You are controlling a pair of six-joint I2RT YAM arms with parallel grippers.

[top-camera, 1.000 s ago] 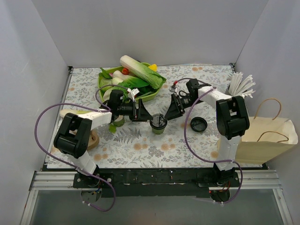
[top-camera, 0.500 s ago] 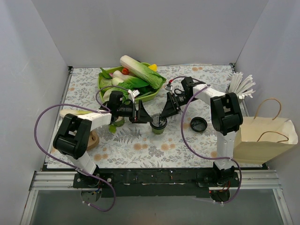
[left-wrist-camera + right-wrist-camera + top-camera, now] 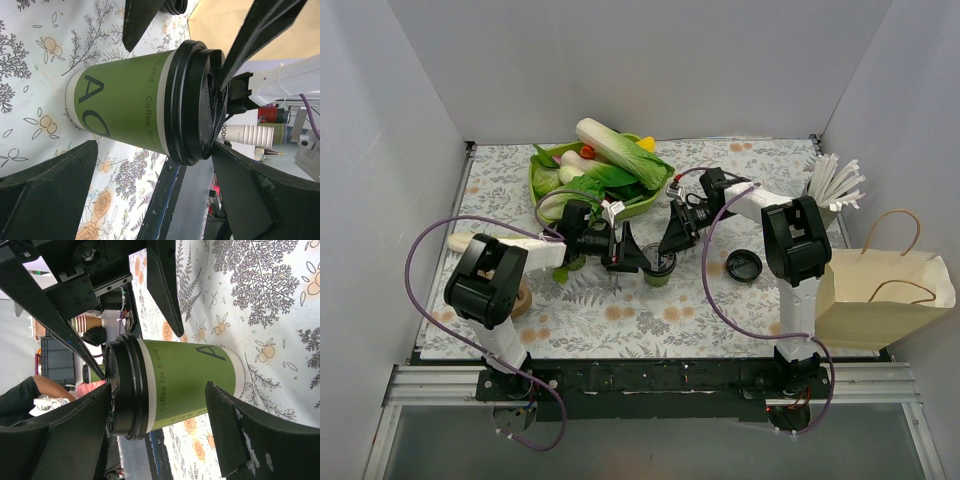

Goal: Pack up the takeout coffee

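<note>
The takeout coffee (image 3: pixel 660 267) is a green paper cup with a black lid, standing upright on the floral mat. In the left wrist view the takeout coffee (image 3: pixel 125 107) fills the frame, and the right wrist view shows the takeout coffee (image 3: pixel 187 380) from the other side. My left gripper (image 3: pixel 638 257) comes at it from the left and is open; the left gripper (image 3: pixel 155 150) has one finger by the lid and one by the base. My right gripper (image 3: pixel 670 243), open, faces it from the right. The right gripper (image 3: pixel 159 390) straddles it the same way, without pressing it.
A loose black lid (image 3: pixel 743 266) lies right of the cup. A second green cup (image 3: pixel 571 261) stands by the left arm. A green tray (image 3: pixel 655 196) of vegetables is at the back, a grey cup of straws (image 3: pixel 832 185) and a paper bag (image 3: pixel 880 295) at the right.
Both grippers have closed in on the lidded cup, the left from the left and the right from the right. The left jaws opened wider.
</note>
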